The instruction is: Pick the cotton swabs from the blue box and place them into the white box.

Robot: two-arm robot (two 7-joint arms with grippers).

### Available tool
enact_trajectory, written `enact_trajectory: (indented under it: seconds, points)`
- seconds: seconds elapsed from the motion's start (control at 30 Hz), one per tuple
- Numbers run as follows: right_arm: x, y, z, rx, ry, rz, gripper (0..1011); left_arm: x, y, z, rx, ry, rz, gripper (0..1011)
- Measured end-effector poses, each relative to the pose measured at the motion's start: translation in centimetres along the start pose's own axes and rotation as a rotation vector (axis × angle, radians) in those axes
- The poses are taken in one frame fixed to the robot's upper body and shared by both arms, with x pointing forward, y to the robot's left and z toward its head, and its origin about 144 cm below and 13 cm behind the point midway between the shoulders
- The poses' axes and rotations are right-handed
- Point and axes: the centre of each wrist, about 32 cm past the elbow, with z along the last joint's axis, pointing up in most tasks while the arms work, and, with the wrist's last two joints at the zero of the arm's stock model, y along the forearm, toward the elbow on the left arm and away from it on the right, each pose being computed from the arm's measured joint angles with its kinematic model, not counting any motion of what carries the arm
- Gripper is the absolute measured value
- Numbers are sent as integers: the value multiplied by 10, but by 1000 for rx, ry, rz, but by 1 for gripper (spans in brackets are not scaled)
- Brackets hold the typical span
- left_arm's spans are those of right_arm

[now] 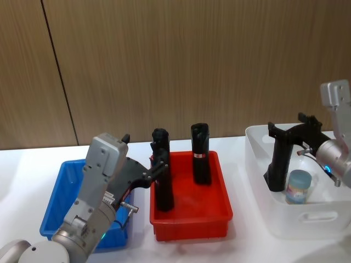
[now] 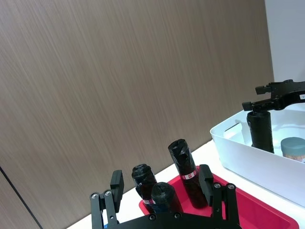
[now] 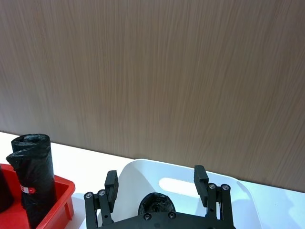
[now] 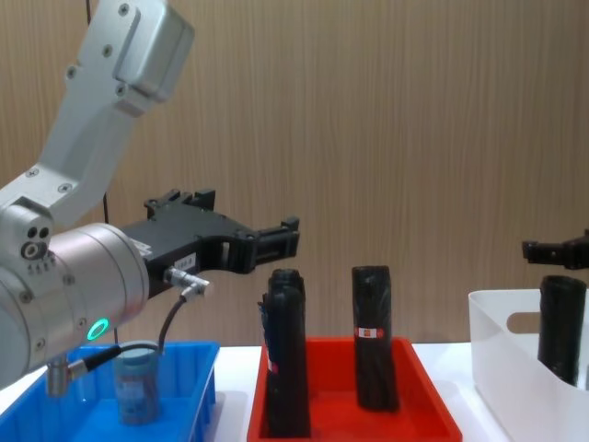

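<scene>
Left gripper [image 4: 276,241] hangs above the near-left edge of the red tray [image 1: 192,222], its fingers spread apart with nothing between them; in the left wrist view the tops of black tubes sit below the gap. Right gripper [image 1: 282,131] is over the white box [image 1: 307,219], also spread wide, with a black tube [image 1: 278,164] standing directly under it, not clamped.

Two cotton swab jars can be counted. One jar [image 4: 136,379] stands in the blue box [image 4: 198,368], partly hidden behind the left arm's cable in the chest view. The other jar [image 1: 299,186] stands in the white box, just beside the black tube there. Both are upright, long axis vertical, round lids facing up.

The head view shows three black tubes: two upright in the red tray [image 1: 163,175] [image 1: 201,153] and one in the white box. The left wrist view seems to show a third top in the tray.
</scene>
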Motion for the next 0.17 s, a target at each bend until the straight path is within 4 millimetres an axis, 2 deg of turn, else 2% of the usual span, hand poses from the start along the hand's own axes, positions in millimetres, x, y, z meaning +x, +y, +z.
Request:
enact_trajectory:
  seconds: [0.17]
  points:
    - [0, 0, 0, 1, 0, 0, 1002, 0, 0, 0, 0, 0, 0, 1000]
